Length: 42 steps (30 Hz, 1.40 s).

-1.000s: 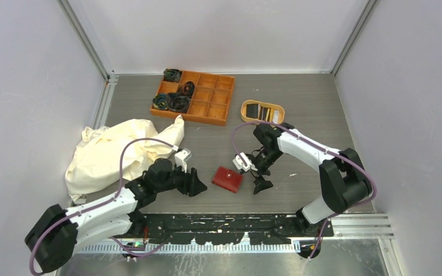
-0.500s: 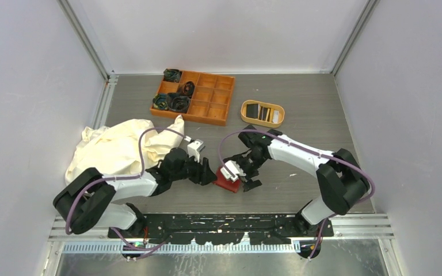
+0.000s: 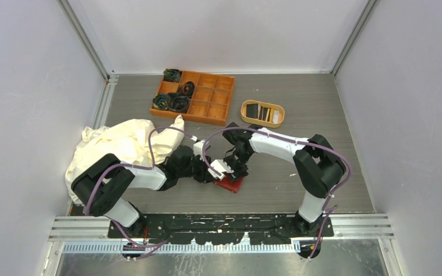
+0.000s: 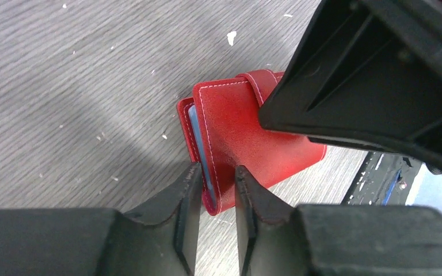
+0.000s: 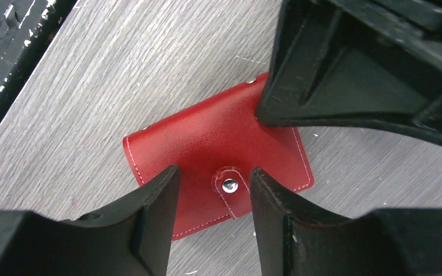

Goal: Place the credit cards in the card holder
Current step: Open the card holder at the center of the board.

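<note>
Overhead; two close, seemingly opposed card holder point(image 4: 239, 135) views

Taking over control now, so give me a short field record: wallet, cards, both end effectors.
wallet: closed, on the table
cards: in the oval tray, far side
left end effector: fingers straddle wallet's corner, grip unclear
right end effector: open, fingers either side of the snap tab

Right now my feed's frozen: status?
Left gripper astride card holder edge, grip unclear. Right gripper open over its snap tab. Holder closed, nothing blocking.
</note>
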### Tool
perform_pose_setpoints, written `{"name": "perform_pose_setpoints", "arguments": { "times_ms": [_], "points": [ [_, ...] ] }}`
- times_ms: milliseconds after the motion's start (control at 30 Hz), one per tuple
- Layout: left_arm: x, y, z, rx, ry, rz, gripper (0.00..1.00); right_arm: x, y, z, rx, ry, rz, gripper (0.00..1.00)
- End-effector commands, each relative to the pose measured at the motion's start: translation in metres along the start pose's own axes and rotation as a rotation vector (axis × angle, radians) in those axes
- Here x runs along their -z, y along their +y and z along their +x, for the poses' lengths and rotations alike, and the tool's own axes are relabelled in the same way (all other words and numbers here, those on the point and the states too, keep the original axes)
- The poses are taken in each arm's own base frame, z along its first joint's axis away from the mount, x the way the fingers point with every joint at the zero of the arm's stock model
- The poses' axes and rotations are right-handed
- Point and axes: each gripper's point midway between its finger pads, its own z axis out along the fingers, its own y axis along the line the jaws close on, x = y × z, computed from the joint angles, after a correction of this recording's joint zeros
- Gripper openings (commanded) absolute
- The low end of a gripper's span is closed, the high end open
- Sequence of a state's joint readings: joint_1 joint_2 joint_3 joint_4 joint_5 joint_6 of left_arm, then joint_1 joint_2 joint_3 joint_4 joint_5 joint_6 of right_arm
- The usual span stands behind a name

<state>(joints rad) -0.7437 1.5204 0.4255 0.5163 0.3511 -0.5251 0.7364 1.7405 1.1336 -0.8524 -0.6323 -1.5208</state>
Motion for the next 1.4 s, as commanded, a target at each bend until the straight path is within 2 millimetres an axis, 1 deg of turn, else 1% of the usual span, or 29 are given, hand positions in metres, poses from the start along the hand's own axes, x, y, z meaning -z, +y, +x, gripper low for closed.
{"name": "perform_pose_setpoints", "arguments": {
  "times_ms": [0, 167, 267, 400, 500, 700, 867, 1000, 1233, 1367],
  "points": [
    [-0.007, -0.009, -0.021, -0.010, -0.051, 0.062, 0.22, -0.001, 0.000, 0.008, 0.014, 0.052, -0.019, 0.51],
    [-0.012, -0.008, -0.020, 0.012, -0.034, 0.091, 0.07, -0.010, 0.002, 0.020, -0.007, 0.124, -0.046, 0.43],
    [-0.013, -0.007, -0.020, 0.022, -0.030, 0.109, 0.01, -0.009, 0.000, 0.028, -0.031, 0.172, -0.043, 0.37],
    [-0.012, -0.004, -0.019, 0.022, -0.025, 0.111, 0.00, -0.005, 0.002, 0.037, -0.062, 0.228, -0.044, 0.28],
    [-0.010, -0.002, -0.017, 0.018, -0.018, 0.107, 0.00, -0.001, 0.002, 0.039, -0.078, 0.249, -0.041, 0.18],
    [-0.004, 0.004, -0.012, 0.011, -0.011, 0.087, 0.00, 0.010, 0.003, 0.038, -0.104, 0.239, -0.010, 0.07],
    [-0.001, 0.008, -0.008, 0.004, -0.001, 0.068, 0.00, 0.029, 0.002, 0.030, -0.127, 0.181, 0.045, 0.02],
    [-0.001, 0.009, -0.007, 0.005, 0.006, 0.065, 0.00, 0.042, 0.003, 0.024, -0.146, 0.121, 0.085, 0.01],
    [-0.002, 0.008, -0.008, 0.007, 0.011, 0.066, 0.00, 0.053, 0.003, 0.018, -0.153, 0.067, 0.125, 0.01],
    [-0.001, 0.006, -0.013, -0.004, -0.005, 0.069, 0.00, 0.059, -0.001, 0.023, -0.188, 0.058, 0.154, 0.01]
  ]
}}
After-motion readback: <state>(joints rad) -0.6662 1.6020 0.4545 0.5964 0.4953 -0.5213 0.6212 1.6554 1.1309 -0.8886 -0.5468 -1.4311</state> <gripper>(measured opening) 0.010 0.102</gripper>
